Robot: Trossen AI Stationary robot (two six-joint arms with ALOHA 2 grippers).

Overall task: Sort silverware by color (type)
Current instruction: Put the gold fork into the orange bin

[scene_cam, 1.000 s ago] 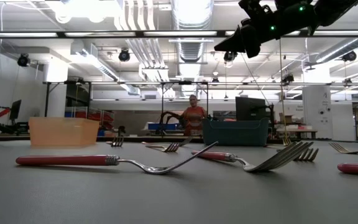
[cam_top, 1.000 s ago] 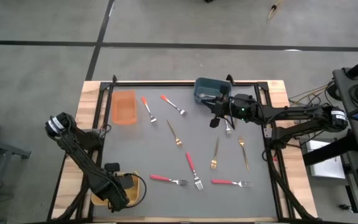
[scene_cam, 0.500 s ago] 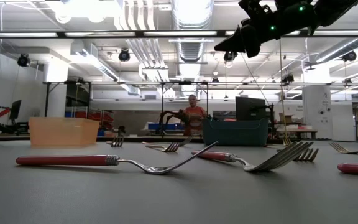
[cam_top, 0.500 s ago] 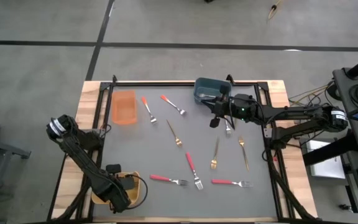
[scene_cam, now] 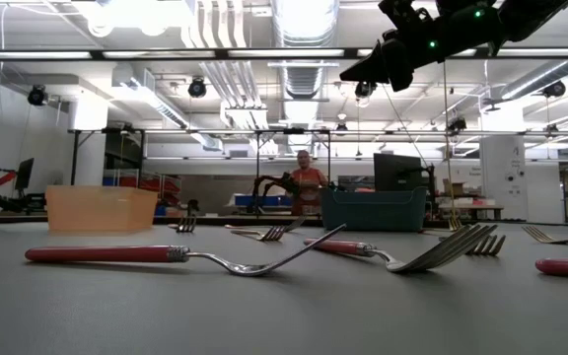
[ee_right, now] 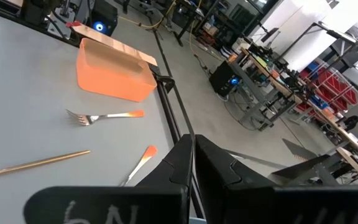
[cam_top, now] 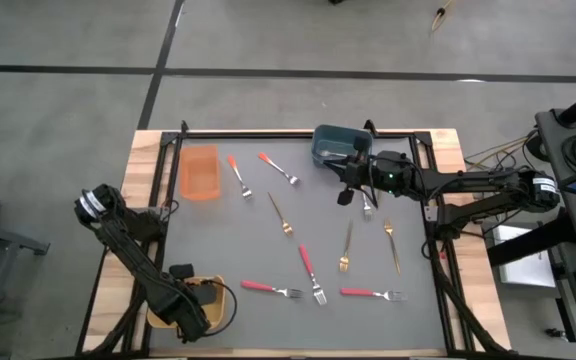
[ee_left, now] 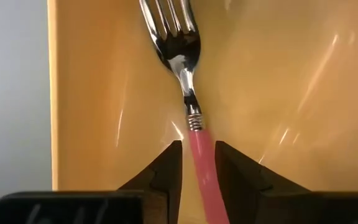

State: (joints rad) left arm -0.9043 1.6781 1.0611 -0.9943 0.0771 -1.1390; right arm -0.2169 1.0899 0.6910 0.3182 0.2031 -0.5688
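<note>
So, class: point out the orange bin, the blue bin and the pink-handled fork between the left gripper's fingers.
orange bin (cam_top: 199, 173), high view, its floor
blue bin (cam_top: 324, 134), high view, its rim
pink-handled fork (ee_left: 201, 152), left wrist view, its handle

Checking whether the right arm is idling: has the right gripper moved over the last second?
No. In the high view the right gripper sits in the same spot just in front of the blue-grey bin, its fingers shut as before.

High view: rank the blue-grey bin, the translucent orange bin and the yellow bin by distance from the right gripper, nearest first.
1. Blue-grey bin, at the table's far edge, right beside the right gripper.
2. Translucent orange bin, far-left corner.
3. Yellow bin, near-left corner, under the left arm.
</note>
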